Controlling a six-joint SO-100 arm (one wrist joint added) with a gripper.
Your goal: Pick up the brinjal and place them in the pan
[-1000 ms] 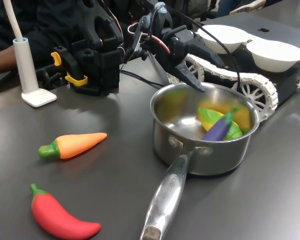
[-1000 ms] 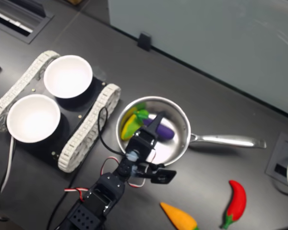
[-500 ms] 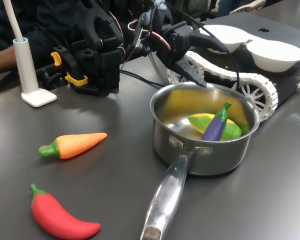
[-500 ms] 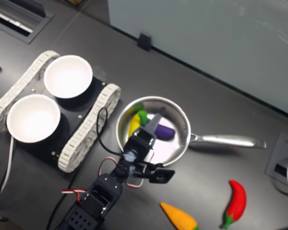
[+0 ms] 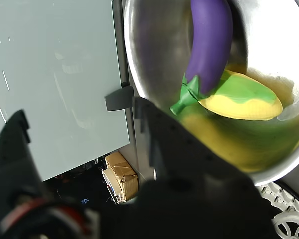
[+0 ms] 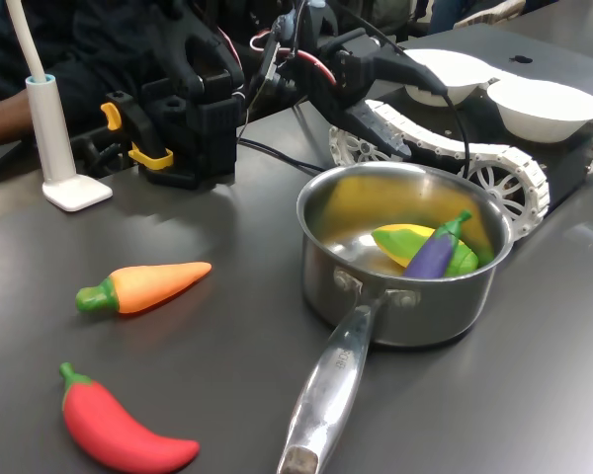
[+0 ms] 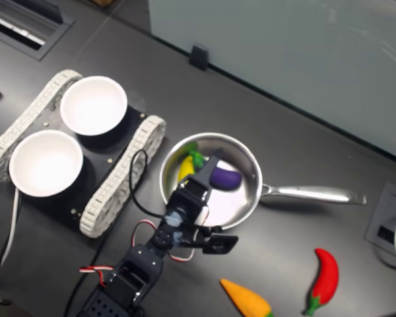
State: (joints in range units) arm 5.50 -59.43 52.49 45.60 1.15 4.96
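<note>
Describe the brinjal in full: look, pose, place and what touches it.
The brinjal is a small, smooth, glossy purple toy with a green stem cap, plastic by its look. It lies tilted inside the pan, stem end raised toward the far wall in the first exterior view, resting across a yellow-and-green toy. The gripper is above the pan, clear of it, jaws apart.

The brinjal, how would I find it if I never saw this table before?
Look for the shiny steel pan with the long handle in the middle of the dark table. Inside it lies the brinjal, resting against a yellow-and-green toy vegetable. It is the only purple thing, smooth, with a green stem; the carrot and chilli lie outside the pan.
</note>
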